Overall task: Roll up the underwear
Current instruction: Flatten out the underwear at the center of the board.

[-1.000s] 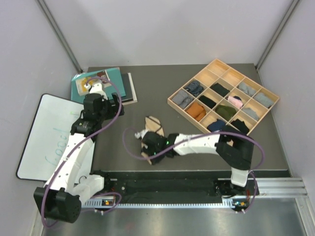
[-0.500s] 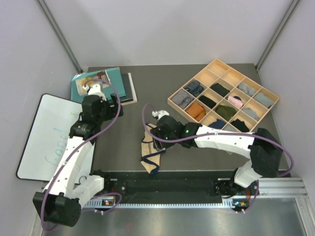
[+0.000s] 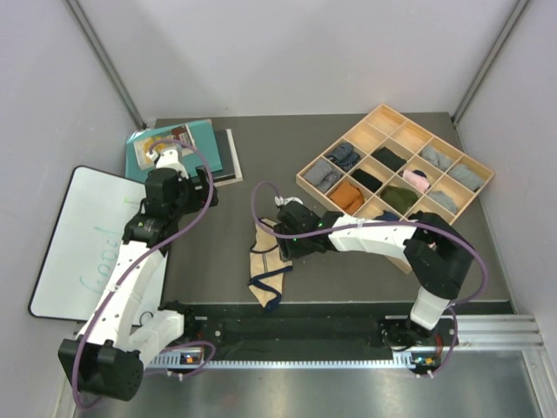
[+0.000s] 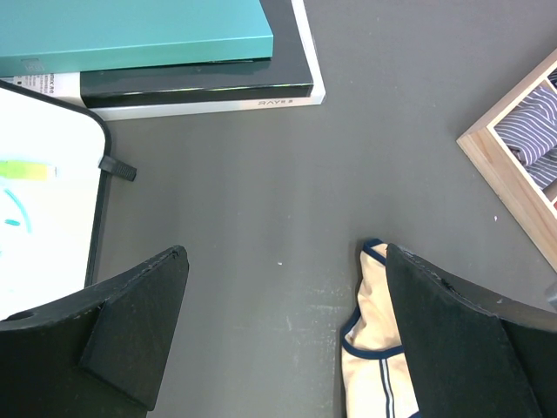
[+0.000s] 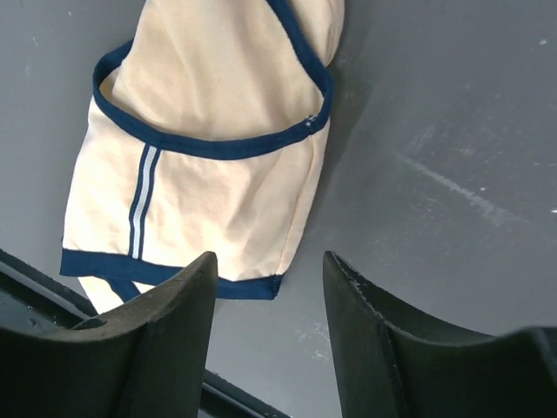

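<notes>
Beige briefs [image 3: 266, 261] with navy edging lie on the table left of the wooden tray [image 4: 500, 165], toward the arm bases. They are stretched lengthwise and fairly flat, not yet rolled; the long lay probably gives a clean edge to roll from. Right gripper [image 5: 270, 259] hangs low over the end of the briefs nearest the tray, jaws parted and holding nothing, the cloth lying free beneath. That looks like a stance for pinching an edge and turning it over. Left gripper [image 4: 283, 252] is spread wide and empty, well left of the tray by the stacked books [image 4: 174, 52], likely parked clear. Grey items in view in the tray.
</notes>
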### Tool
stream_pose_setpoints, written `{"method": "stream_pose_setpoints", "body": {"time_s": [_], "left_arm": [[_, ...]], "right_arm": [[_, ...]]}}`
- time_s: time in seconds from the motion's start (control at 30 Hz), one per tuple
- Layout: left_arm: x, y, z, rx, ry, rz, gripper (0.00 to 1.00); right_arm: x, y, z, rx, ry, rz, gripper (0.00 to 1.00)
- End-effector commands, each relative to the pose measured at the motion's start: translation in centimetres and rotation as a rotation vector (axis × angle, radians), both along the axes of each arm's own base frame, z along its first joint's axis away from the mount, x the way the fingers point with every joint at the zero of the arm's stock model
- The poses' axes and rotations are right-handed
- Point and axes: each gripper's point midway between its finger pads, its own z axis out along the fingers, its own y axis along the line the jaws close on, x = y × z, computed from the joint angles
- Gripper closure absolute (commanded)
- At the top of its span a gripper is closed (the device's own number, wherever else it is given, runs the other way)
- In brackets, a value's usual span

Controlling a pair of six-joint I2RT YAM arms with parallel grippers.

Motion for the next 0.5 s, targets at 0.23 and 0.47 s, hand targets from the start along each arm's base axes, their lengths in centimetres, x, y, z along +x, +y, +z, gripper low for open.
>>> {"method": "stream_pose_setpoints", "body": {"time_s": [0.23,0.47], "left_arm": [[0.1,0.3,-0.4,0.006,0.008,0.011,0.01],[0.2,0.2,-0.4,0.005,0.01,0.009,0.01]], "right_arm": [[-1.3,0.4,-2.3,0.03,0.081,-0.018,0.54],[-2.1,0.8,-3.1,0.032,0.122,0.007,0.67]]}}
